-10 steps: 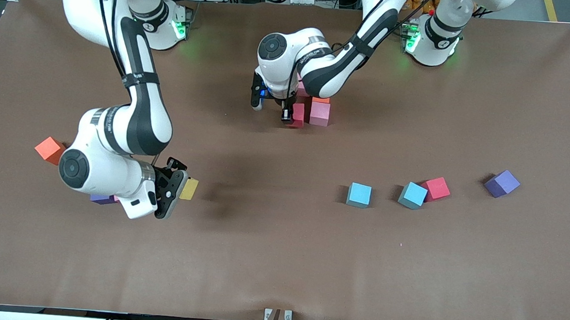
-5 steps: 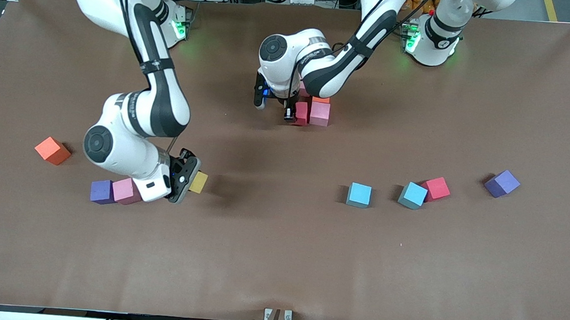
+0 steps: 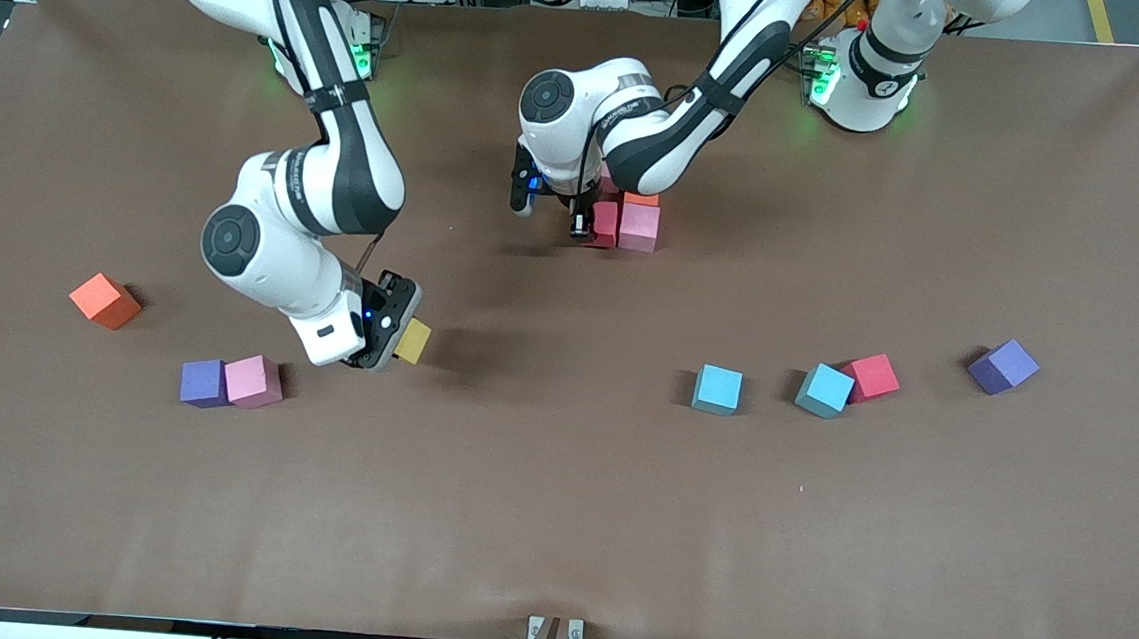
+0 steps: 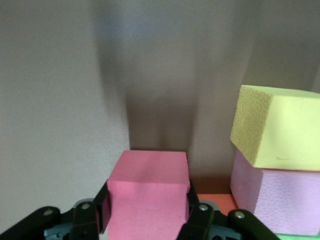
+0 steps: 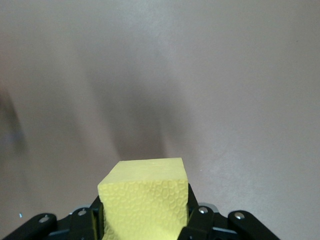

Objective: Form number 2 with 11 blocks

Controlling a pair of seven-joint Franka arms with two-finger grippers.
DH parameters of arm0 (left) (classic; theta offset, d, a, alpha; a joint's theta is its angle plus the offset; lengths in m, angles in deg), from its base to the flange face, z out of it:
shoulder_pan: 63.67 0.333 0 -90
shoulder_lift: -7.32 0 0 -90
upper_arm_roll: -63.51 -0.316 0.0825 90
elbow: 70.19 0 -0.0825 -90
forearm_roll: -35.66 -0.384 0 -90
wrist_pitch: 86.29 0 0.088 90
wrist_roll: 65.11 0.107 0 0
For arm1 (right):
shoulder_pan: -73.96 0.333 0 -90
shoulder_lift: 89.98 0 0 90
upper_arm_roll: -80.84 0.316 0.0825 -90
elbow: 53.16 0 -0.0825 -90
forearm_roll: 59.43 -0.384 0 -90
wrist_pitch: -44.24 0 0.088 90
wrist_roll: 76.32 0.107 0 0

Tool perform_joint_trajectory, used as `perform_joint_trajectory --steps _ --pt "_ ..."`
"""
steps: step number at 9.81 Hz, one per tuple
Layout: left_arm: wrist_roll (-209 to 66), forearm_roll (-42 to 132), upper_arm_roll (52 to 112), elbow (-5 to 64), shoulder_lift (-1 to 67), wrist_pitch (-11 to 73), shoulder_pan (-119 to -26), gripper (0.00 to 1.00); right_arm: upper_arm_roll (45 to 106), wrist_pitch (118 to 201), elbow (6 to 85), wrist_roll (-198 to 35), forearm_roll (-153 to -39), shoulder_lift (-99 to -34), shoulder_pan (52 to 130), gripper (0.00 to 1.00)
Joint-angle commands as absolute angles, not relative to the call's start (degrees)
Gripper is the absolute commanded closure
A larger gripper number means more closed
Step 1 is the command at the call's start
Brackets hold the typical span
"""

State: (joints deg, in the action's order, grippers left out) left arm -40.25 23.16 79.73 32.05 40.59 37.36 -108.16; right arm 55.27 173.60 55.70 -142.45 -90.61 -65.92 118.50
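Fingers of your right gripper [image 3: 398, 333] pinch a yellow block [image 3: 414, 341] in the air over bare table [image 3: 556, 519], left of centre in the front frame. Your left gripper [image 3: 588, 223] clamps a crimson block [image 3: 602, 224] beside a pink block [image 3: 639, 227] in the cluster at upper centre. Loose along the middle you see two blue blocks [image 3: 718, 389], a red block [image 3: 871, 376], an orange block [image 3: 105, 300], another pink one [image 3: 253, 381] and two purple cubes [image 3: 1003, 366].
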Motion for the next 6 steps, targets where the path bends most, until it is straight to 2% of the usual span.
perform_joint_trajectory --steps 1,4,6 --pt "-40.6 21.9 79.5 32.6 40.0 38.0 -108.7 1.0 52.2 175.3 60.8 -142.2 -89.9 -69.9 122.6 0.79" --pt "-40.5 21.9 79.5 32.7 40.2 38.0 -108.6 1.0 46.1 176.5 62.7 -140.9 -90.5 -70.3 130.7 0.79" --pt "-40.5 21.8 79.5 32.8 40.3 38.0 -108.6 1.0 45.5 177.8 63.3 -139.5 -90.5 -70.3 132.6 0.79"
